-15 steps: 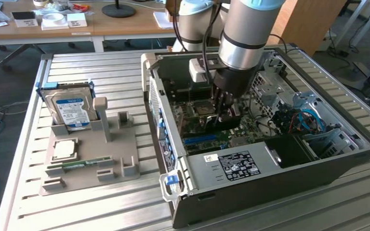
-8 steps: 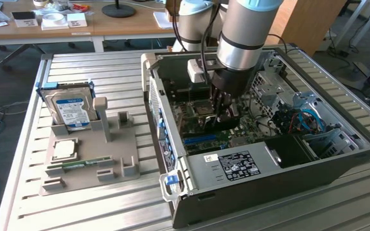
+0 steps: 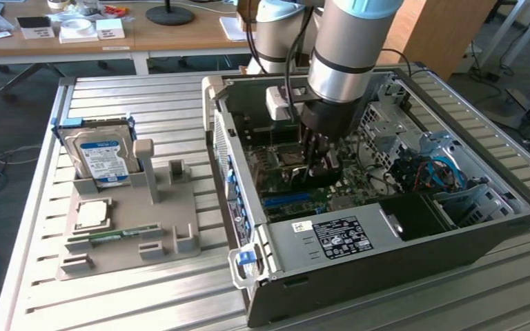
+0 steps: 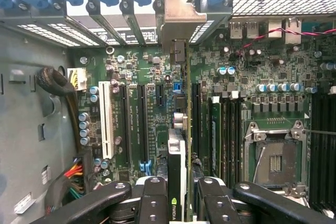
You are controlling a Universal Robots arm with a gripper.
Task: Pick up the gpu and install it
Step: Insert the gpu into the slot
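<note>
The gpu point(image 4: 179, 145) shows edge-on in the wrist view, a thin green board with a black face. Its silver end bracket point(image 4: 177, 22) reaches the case's rear slot openings. My gripper point(image 4: 179, 200) is shut on it, one black finger on each side, above the motherboard's long black slots point(image 4: 195, 124). In the exterior view the gripper point(image 3: 324, 164) hangs deep inside the open computer case point(image 3: 246, 131), over the motherboard, with the dark gpu point(image 3: 330, 178) between its fingers. I cannot tell whether the card's lower edge touches a slot.
A grey fixture point(image 3: 154, 234) at the exterior view's left holds a blue-labelled hard drive point(image 3: 104, 155), a processor chip point(image 3: 93, 214) and a green memory stick point(image 3: 118, 235). Inside the case are a power supply point(image 3: 339, 238), cables point(image 3: 430, 172), an empty processor socket point(image 4: 273, 156) and a white slot point(image 4: 106, 119).
</note>
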